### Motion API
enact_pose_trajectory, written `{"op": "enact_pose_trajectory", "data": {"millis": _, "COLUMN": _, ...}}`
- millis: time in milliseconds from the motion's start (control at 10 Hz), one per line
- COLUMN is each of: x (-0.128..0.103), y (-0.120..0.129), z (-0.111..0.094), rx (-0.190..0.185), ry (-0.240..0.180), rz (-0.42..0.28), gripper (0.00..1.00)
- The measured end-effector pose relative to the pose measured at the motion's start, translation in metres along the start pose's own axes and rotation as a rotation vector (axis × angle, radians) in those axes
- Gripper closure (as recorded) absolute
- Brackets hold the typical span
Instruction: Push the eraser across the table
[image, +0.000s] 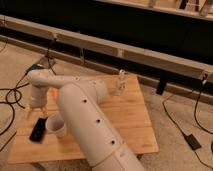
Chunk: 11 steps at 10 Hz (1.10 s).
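At the near left corner of the desk (125, 115), the eraser (38, 129) lies flat on the bamboo planks, its long side running roughly near to far, just inside the left edge. Just right of it, and very close to it, stands a white cup (56, 126), upright with its mouth open to the camera. The robot arm (85, 117) enters from the near right foreground as a thick white link studded with dark dots and rises diagonally toward the far left across the middle of the desk. It bends at a rounded joint, and a shorter link runs leftward to a second joint above the left edge. From that joint the wrist slants down, so the gripper (36, 110) points at the desk top just beyond the far end of the eraser. Whether it touches the eraser cannot be told; the jaws are part open. A small pale upright object (120, 82) stands at the far edge of the desk, well apart from the eraser and cup. Dark cables (10, 95) trail over the floor at left, a black adapter (192, 141) lies on the floor at right, and a long pale rail (125, 51) crosses behind the desk.
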<state>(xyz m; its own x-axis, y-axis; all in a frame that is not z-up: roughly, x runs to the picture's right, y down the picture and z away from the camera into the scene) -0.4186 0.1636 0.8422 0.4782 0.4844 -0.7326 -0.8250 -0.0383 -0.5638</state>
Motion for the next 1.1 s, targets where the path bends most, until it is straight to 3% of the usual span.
{"op": "enact_pose_trajectory", "data": {"millis": 200, "x": 0.002, "y": 0.003, "z": 0.000, "rx": 0.037, "ry": 0.011, "rz": -0.017, "gripper": 0.35}}
{"op": "enact_pose_trajectory", "data": {"millis": 500, "x": 0.009, "y": -0.007, "z": -0.010, "rx": 0.154, "ry": 0.001, "rz": -0.034, "gripper": 0.35}}
{"op": "enact_pose_trajectory", "data": {"millis": 800, "x": 0.016, "y": -0.006, "z": -0.018, "rx": 0.248, "ry": -0.029, "rz": -0.060, "gripper": 0.35}}
{"op": "enact_pose_trajectory", "data": {"millis": 1100, "x": 0.032, "y": -0.003, "z": -0.014, "rx": 0.288, "ry": -0.039, "rz": -0.068, "gripper": 0.35}}
